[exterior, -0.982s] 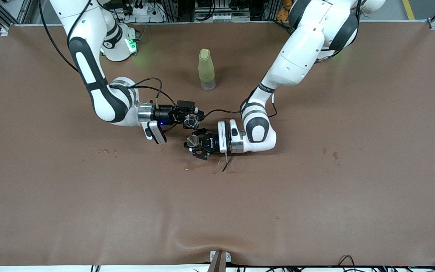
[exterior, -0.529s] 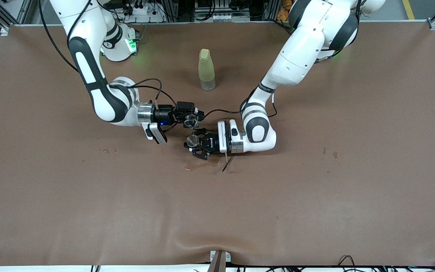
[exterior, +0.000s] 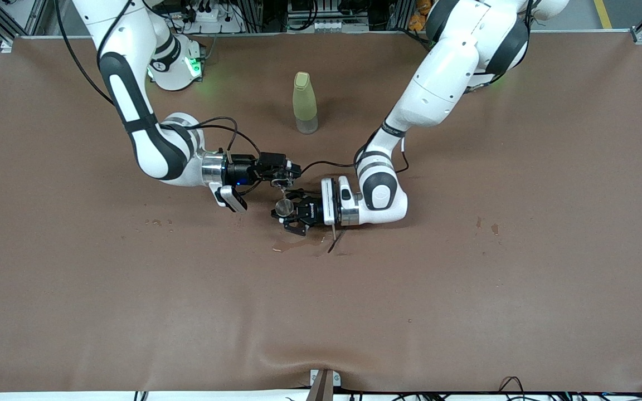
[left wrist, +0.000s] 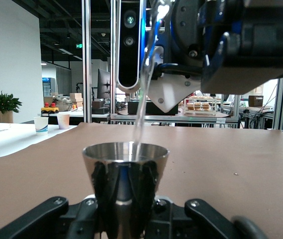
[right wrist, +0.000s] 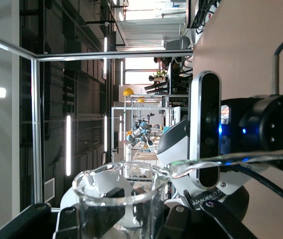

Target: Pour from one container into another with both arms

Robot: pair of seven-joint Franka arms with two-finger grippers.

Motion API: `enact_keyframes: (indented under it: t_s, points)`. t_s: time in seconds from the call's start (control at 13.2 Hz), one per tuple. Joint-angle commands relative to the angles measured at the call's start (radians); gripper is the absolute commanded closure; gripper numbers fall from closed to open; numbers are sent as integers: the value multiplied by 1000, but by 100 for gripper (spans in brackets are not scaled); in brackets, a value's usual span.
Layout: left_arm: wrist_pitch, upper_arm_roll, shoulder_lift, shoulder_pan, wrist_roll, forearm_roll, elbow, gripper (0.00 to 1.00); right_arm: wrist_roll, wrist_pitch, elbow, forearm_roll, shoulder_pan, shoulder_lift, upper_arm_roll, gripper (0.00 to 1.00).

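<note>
In the front view, the right arm [exterior: 148, 139] reaches from its base toward the middle of the table [exterior: 521, 278], its right gripper [exterior: 283, 174] clamped on a small clear glass cup [exterior: 283, 179] tipped on its side. The left arm [exterior: 410, 111] comes in from its own end, and the left gripper [exterior: 287, 214] is closed around a small metal cup [exterior: 284, 208] that stands upright just below the tilted glass. A wet patch [exterior: 298, 244] darkens the brown cover just nearer the camera than the two cups, with the left wrist camera's cable hanging at its edge. A pale green bottle [exterior: 304, 102] stands upright nearer the bases, well apart from both grippers.

The left wrist view has the metal cup [left wrist: 125, 179] held upright between the black fingers [left wrist: 81, 214], and a thin stream of clear liquid [left wrist: 143, 94] falls into its mouth from the right gripper [left wrist: 221, 45] above.

The right wrist view shows the glass cup [right wrist: 119, 199] held between the fingers [right wrist: 61, 224], with liquid running off its lip in a clear strand [right wrist: 231, 162]; the receiving cup seems to be out of frame here
</note>
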Motion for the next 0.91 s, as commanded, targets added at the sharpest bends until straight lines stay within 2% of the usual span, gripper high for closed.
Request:
enact_keyframes:
  t_s: [0.0,0.83]
  points:
    - [0,-2,-14,-3,23,-22,-21,100,80,8,-5,11,-4,-21,2,100]
    - [-53,-3,-22,2,44,-21,-65,100,332,8,16,12,-22,-21,-1,100]
